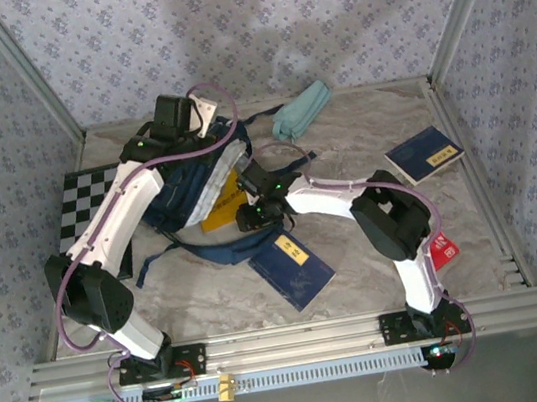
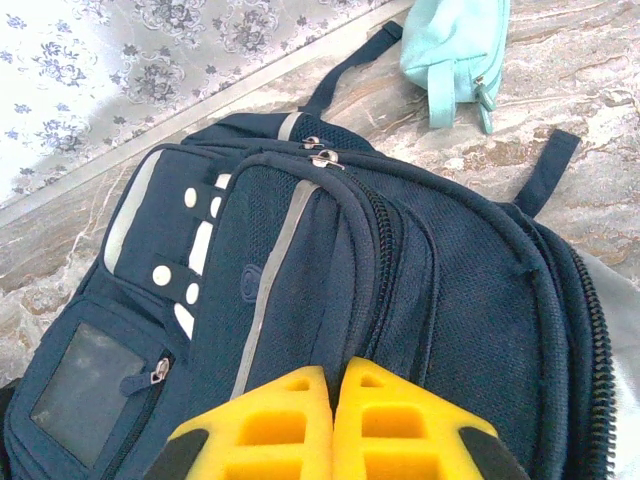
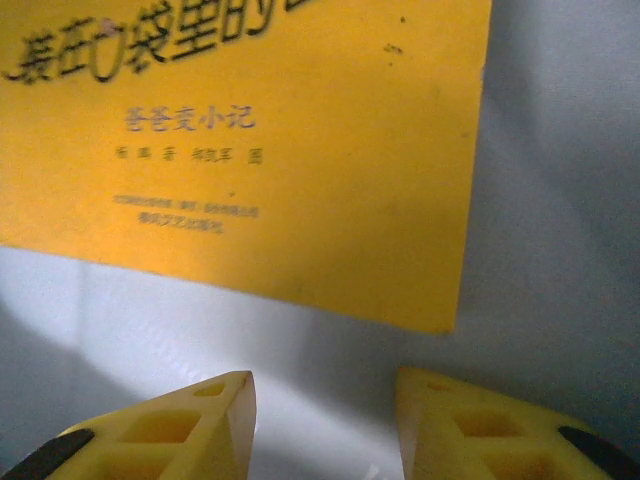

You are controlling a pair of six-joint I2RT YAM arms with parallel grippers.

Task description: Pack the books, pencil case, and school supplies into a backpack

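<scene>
In backpack [image 2: 330,290] mouth: yellow book [image 3: 250,150], thin, light, bendy, slick; pinch near edge, probably. Right gripper [image 3: 322,390] at same mouth, jaws apart, empty. Left gripper [image 2: 332,375] on backpack top, clamped shut.

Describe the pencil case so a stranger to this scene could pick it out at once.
Find the big navy backpack on the table's left half, then look past it toward the far wall. The pencil case lies there near the table's far edge. It is the only soft, light teal pouch; the books nearby are flat, navy or yellow.
</scene>
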